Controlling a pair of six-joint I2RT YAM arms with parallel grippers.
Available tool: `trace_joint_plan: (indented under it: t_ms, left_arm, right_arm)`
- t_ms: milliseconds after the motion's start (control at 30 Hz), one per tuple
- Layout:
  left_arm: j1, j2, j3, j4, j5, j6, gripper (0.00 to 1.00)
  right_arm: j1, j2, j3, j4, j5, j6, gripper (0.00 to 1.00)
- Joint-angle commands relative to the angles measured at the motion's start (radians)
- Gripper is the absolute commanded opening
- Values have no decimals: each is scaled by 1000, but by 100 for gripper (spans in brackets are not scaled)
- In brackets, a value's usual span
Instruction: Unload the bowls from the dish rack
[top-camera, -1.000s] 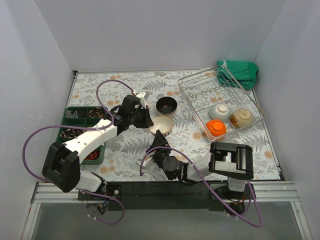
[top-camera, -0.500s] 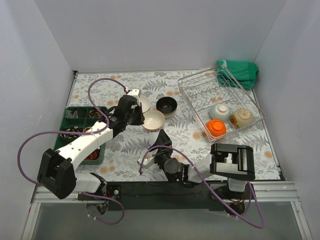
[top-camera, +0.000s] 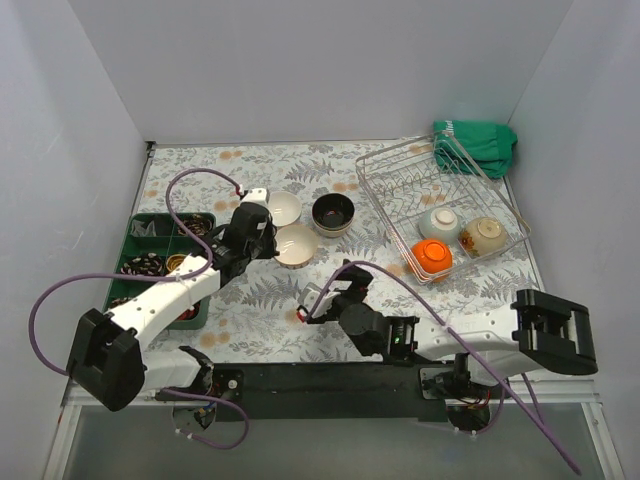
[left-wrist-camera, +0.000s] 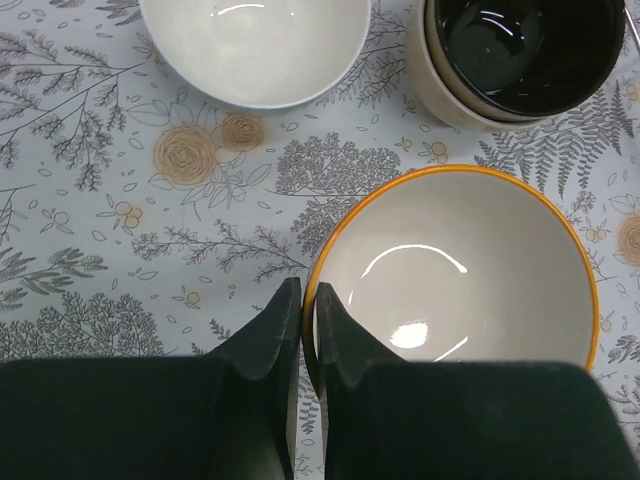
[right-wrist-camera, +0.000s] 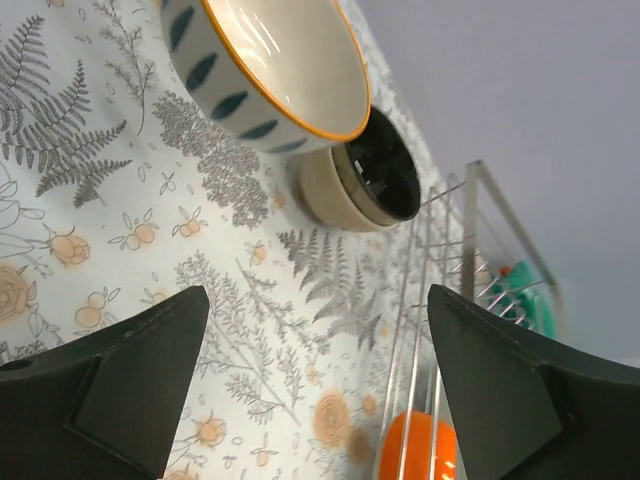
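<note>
Left of centre above the floral table (top-camera: 260, 310), the left gripper (left-wrist-camera: 306, 290) pinches a cream, orange-rimmed ceramic bowl (left-wrist-camera: 460, 270) by its rim (white bowl (left-wrist-camera: 250, 50), dark brown bowl (left-wrist-camera: 530, 40) just beyond). The right gripper (right-wrist-camera: 315, 300) gapes wide. The silver wire dish rack (top-camera: 420, 185) holds an orange bowl (top-camera: 432, 257), teal bowl (top-camera: 440, 221) and tan bowl (top-camera: 484, 235).

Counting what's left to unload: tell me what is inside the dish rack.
The dish rack holds three bowls at its near end: pale teal bowl, orange bowl, speckled tan bowl. Its far part shows only prongs. Anything beneath them is covered.
</note>
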Motion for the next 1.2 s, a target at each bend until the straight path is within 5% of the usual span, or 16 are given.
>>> trace_joint_plan:
  t_ms: [0, 433, 867, 1167]
  left_arm:
    - [5, -114, -42, 31, -82, -71, 0]
    - [3, -104, -218, 124, -175, -294, 0]
    - [5, -1, -332, 300, -356, -380, 0]
    - [3, -39, -340, 285, -330, -381, 45]
  right_arm:
    - [-79, -121, 51, -345, -133, 453, 98]
    - [-423, -379, 93, -701, -558, 870, 99]
    - [-526, -505, 27, -742, -629, 933, 99]
    - [-549, -497, 51, -782, -609, 939, 98]
